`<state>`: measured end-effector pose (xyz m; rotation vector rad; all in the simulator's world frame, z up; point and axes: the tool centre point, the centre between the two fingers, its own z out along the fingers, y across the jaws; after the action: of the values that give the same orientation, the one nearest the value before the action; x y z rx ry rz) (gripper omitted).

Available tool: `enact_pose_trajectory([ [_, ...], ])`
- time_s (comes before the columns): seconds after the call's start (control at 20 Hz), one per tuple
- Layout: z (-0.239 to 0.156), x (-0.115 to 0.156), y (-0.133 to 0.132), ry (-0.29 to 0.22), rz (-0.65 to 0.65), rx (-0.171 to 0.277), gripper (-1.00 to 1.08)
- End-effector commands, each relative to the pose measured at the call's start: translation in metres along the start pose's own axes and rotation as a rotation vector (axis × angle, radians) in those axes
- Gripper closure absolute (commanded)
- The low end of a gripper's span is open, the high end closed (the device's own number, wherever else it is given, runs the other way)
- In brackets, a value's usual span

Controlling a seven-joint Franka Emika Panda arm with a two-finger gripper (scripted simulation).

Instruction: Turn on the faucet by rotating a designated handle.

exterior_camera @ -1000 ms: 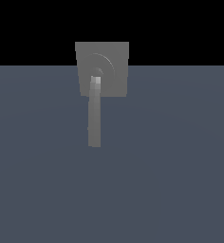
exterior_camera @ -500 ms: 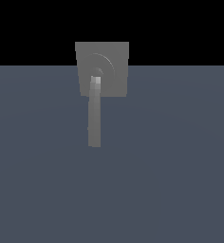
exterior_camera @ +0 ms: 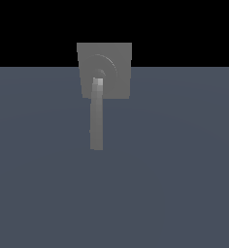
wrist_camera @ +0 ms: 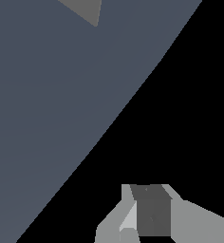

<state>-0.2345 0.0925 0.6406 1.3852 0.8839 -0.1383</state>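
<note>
Exterior view: the faucet (exterior_camera: 105, 70) stands on the blue-grey counter (exterior_camera: 174, 169), its handle (exterior_camera: 96, 116) pointing toward the camera, unmoved since a second ago; turning has not begun. Wrist view: fingers (wrist_camera: 149, 213) look closed, empty, well apart from the faucet.

flat, even simulator light with no cast shadows on the blue-grey floor (exterior_camera: 174, 169) and a pure black background. the handle (exterior_camera: 96, 118) is brightest at its hub end. edges look jagged and blocky; there is no blur, glare or lens distortion.
</note>
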Motion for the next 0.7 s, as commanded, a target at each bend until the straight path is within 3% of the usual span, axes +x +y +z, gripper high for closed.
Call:
enact_pose_trajectory([
  [0.0, -0.016, 0.009, 0.010, -0.068, -0.118, -0.097, 1.08],
  [0.35, -0.059, 0.050, 0.028, -0.280, -0.475, -0.325, 1.08],
  [0.65, -0.090, 0.104, 0.029, -0.485, -0.810, -0.479, 1.08],
])
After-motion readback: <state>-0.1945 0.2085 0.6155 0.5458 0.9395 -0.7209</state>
